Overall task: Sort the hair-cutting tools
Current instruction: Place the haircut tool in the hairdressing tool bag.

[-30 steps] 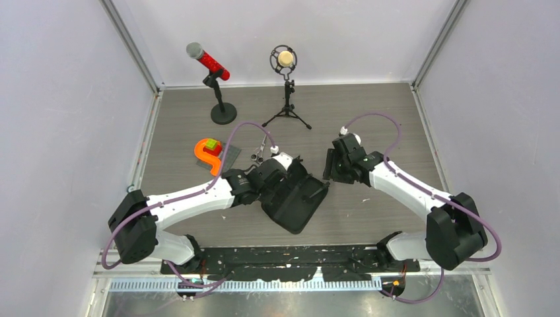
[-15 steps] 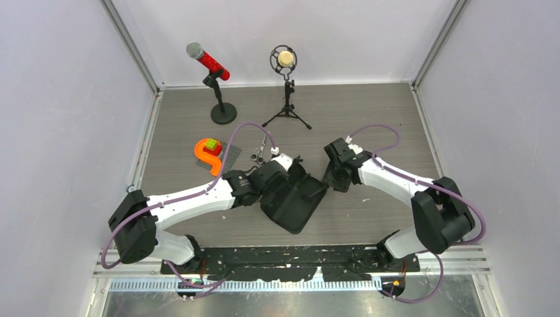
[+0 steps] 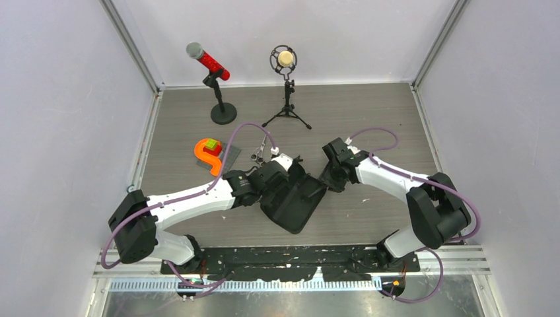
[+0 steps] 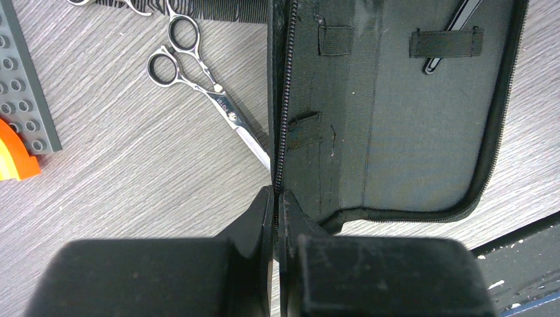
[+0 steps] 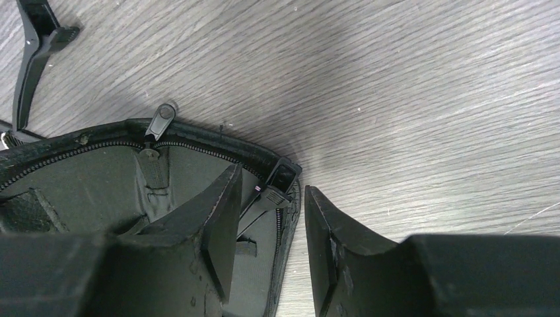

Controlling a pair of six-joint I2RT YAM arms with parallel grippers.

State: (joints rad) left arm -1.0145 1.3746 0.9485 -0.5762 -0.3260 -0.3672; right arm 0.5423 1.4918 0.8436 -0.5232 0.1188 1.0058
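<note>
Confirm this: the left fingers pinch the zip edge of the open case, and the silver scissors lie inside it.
No. The left fingers do pinch the zip edge of the open case, but the silver scissors lie outside it, on the table, as the left wrist view shows.

White arms (image 3: pixel 191 198), black joints (image 3: pixel 139 231) — purple cables (image 3: pixel 247 124), black fingers (image 5: pixel 211 224)
</note>
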